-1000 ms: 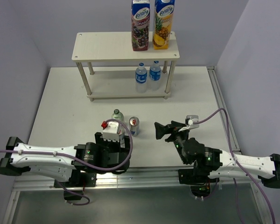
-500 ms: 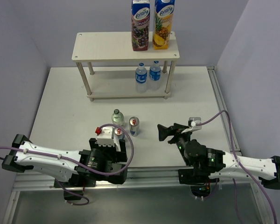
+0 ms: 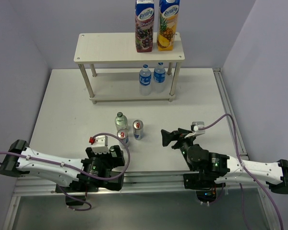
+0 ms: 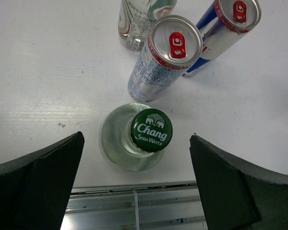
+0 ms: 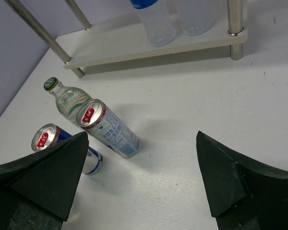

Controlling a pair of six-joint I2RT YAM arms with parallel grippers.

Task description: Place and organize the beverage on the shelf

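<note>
My left gripper (image 3: 113, 154) is open near the table's front edge. In the left wrist view (image 4: 136, 137) a clear glass bottle with a green cap (image 4: 151, 130) stands upright between its spread fingers; the arm hides this bottle in the top view. Beyond it stand two silver-blue-red cans (image 3: 123, 137) (image 3: 138, 129) and the second glass bottle (image 3: 119, 120). Two blue-capped water bottles (image 3: 145, 79) (image 3: 159, 74) stand on the lower board of the shelf (image 3: 105, 48). My right gripper (image 3: 169, 138) is open and empty, right of the cans (image 5: 105, 127) (image 5: 45, 139).
Two tall juice cartons (image 3: 145, 26) (image 3: 167, 24) stand on the right end of the shelf's top board. A metal rail (image 4: 134, 206) runs along the table's near edge, just behind the left gripper. Walls close in the table on the left, back and right.
My left arm has drawn back toward the table's near edge, uncovering the nearer can. It now hangs over a glass bottle. The right gripper has shifted only slightly.
</note>
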